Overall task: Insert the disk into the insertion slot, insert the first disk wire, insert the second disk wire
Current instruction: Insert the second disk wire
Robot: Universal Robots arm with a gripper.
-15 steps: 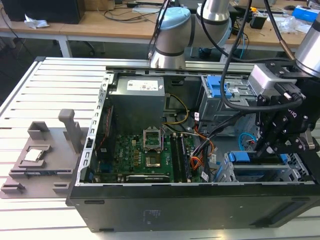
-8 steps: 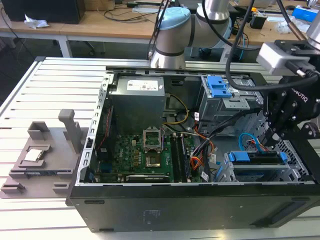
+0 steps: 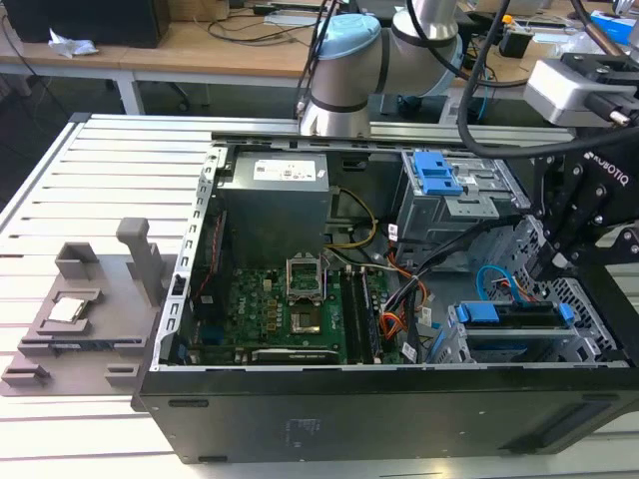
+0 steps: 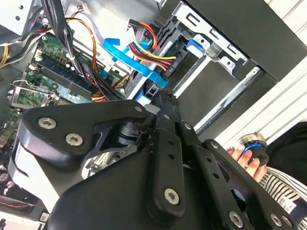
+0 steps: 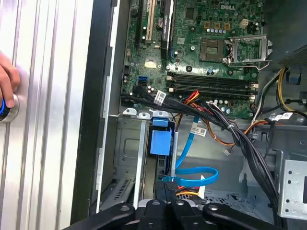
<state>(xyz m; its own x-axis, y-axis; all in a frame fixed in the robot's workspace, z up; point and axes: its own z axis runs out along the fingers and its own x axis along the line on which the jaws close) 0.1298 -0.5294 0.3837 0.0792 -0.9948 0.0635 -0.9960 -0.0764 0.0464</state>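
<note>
In the exterior view, the open black computer case [image 3: 379,399] lies on the slatted metal bench [image 3: 100,160]. The black gripper [image 3: 547,261] reaches down into the case at the right of the frame, above the low grey perforated sheet-metal insertion slot [image 3: 589,299]. The flat grey disk in its bright blue plastic carrier [image 3: 514,317] sits in that slot at lower right, its long axis running left to right across the frame. The thin bright blue flat cable, the second disk wire [image 3: 491,274], curls in a loop just above the disk. A green motherboard [image 3: 280,309] fills the case's lower left.

In the second wrist view, the fingers [image 4: 163,103] come together at the end of the blue cable [image 4: 139,60], beside a red and yellow wire bundle [image 4: 148,48]; they are closed on nothing. A person's hand [image 4: 247,155] rests on a knob at lower right.

In the first wrist view, the fingers [image 5: 165,189] meet at the bottom centre, closed on nothing near the blue cable [image 5: 192,172] where its loop ends. The carrier's blue tab [image 5: 160,141] stands just above them
</note>
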